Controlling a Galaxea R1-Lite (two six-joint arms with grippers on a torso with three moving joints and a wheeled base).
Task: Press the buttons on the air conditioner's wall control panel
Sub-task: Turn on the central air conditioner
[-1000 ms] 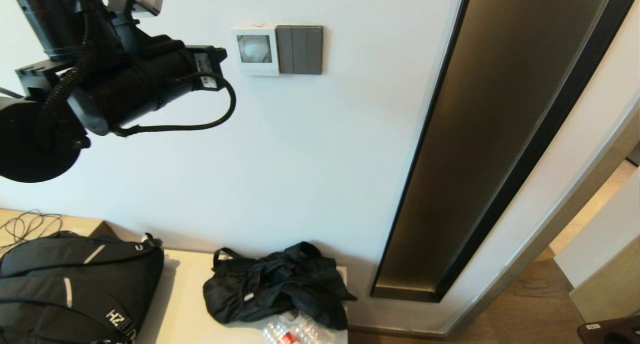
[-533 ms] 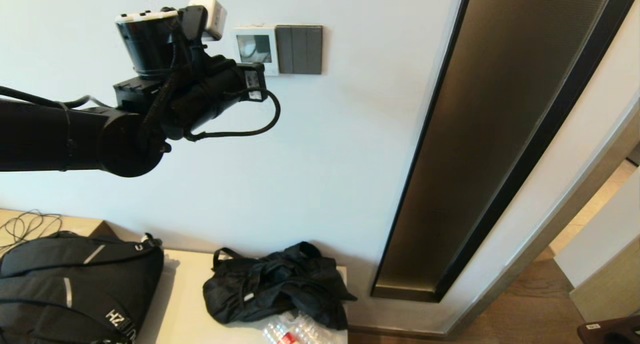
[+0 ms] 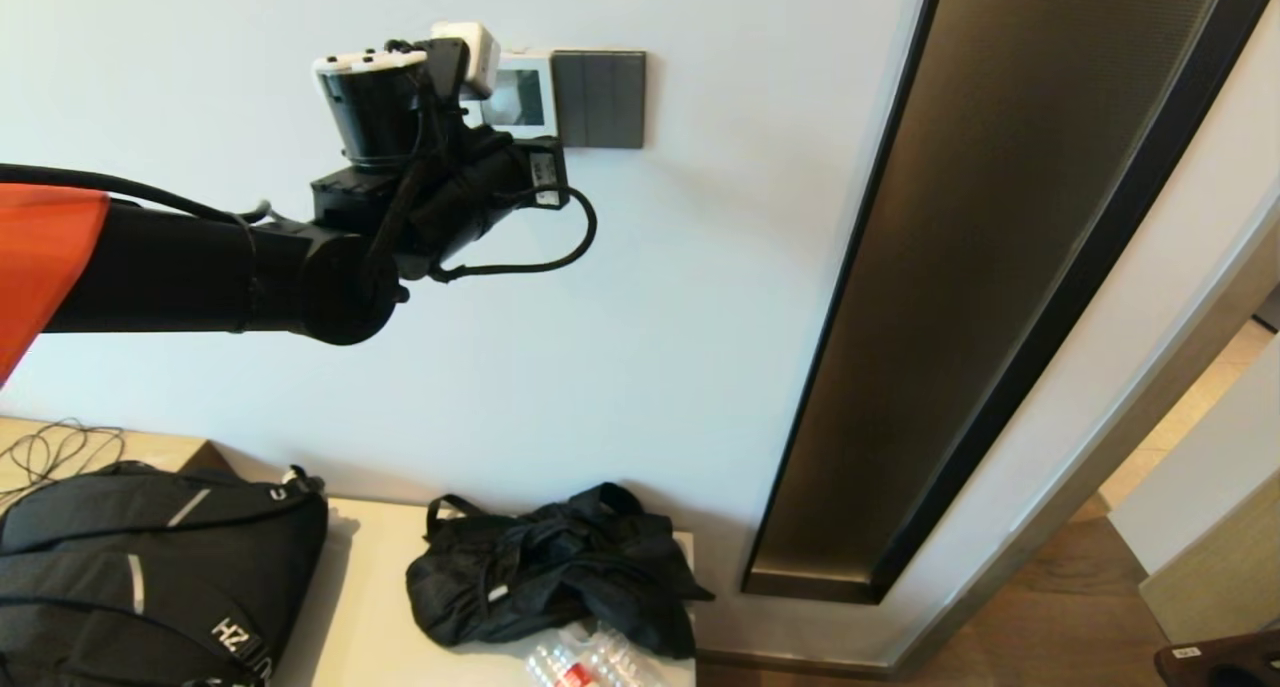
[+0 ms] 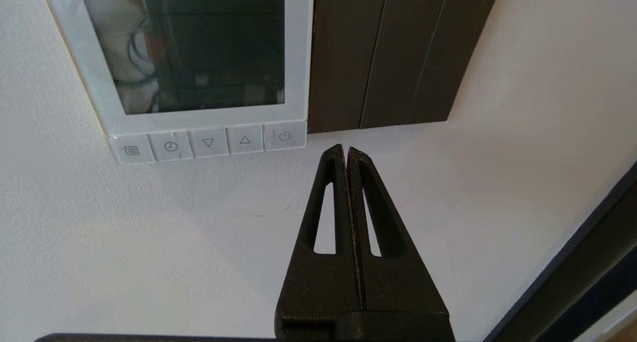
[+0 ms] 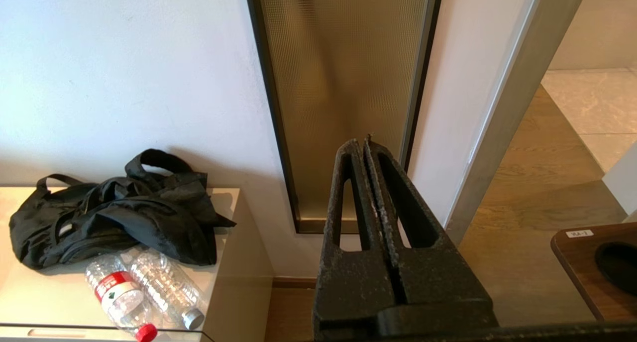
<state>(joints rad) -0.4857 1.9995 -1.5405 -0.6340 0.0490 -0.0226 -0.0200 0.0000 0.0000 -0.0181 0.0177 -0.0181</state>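
- We read icons only on the buttons (image 4: 207, 143): menu, clock, down, up, power.
- Our left gripper (image 4: 345, 150) is clenched empty, tips just beside the air conditioner's wall control panel (image 4: 298, 58).
- Our right gripper (image 5: 365, 145) is clenched, idle.

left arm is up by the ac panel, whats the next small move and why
Probably nudge the shut left end effector toward the power button and press. Its tip sits just below the dark switch plate, beside the control panel, off the buttons.
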